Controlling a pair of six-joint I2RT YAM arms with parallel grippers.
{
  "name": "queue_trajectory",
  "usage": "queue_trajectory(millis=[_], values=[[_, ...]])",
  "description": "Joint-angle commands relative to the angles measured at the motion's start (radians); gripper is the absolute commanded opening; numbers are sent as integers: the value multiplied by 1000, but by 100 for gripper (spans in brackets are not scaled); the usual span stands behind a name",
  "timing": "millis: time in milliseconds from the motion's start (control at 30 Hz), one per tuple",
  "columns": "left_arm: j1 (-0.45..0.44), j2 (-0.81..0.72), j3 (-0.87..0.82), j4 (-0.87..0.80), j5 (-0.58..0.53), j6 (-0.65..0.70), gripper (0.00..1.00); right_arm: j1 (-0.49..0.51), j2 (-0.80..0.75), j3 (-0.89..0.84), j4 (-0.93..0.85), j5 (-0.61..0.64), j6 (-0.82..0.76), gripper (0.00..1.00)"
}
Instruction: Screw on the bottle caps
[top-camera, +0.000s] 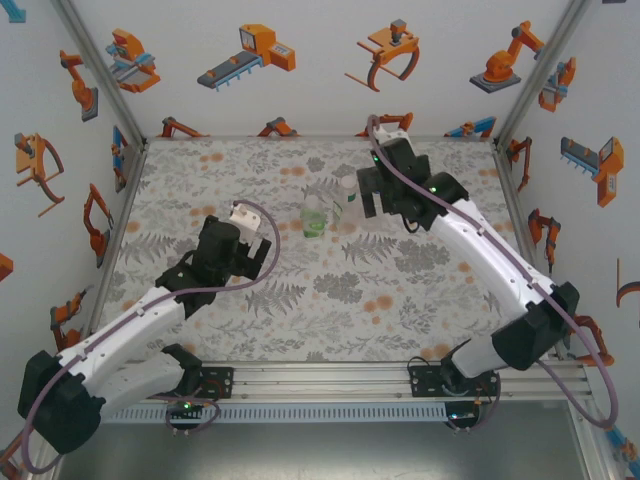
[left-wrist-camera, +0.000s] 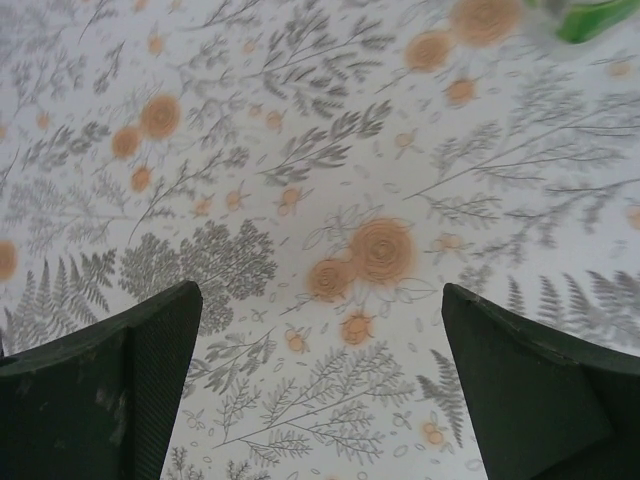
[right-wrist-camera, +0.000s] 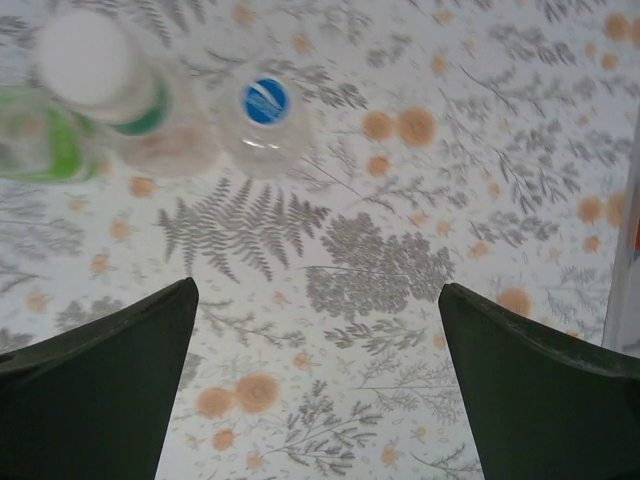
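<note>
Seeing the bottles (right-wrist-camera: 265, 100) upright, the green bottle (right-wrist-camera: 35, 145) blurred and cropped, we find left tool (left-wrist-camera: 320, 300) and right tool (right-wrist-camera: 317, 290) released.

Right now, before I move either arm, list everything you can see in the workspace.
green bottle: 1, green-tinted, table centre, left end of the bottle cluster.
clear bottles: 2, colourless, upright, close beside the green one; one shows a green band.
white cap: 1, white, on top of the banded clear bottle.
blue cap: 1, blue and white, on top of the other clear bottle.
table: 1, grey and orange floral cover.
walls: 3, white with orange robot drawings.
left end effector: 1, dark fingers, open, over bare table to the near left of the bottles.
right end effector: 1, dark fingers, open, just right of the bottles.
</note>
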Motion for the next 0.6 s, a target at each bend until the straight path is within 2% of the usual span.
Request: queue_trajectory(millis=[0, 133, 200, 333, 433, 567], values=[[57, 8, -42, 142, -88, -27, 97, -76, -114, -174, 131, 49, 49, 96], [150, 32, -152, 314, -61, -39, 97, -171, -243, -456, 356, 93, -5, 97], [171, 68, -183, 387, -6, 7, 97, -208, -299, -607, 507, 148, -35, 98], [200, 171, -217, 544, 15, 70, 97, -285, -375, -882, 837, 171, -105, 98], [263, 229, -240, 655, 78, 57, 97, -348, -377, -1040, 1059, 135, -140, 98], [378, 308, -282, 831, 210, -13, 97, -411, -322, -1150, 1267, 61, -172, 98]])
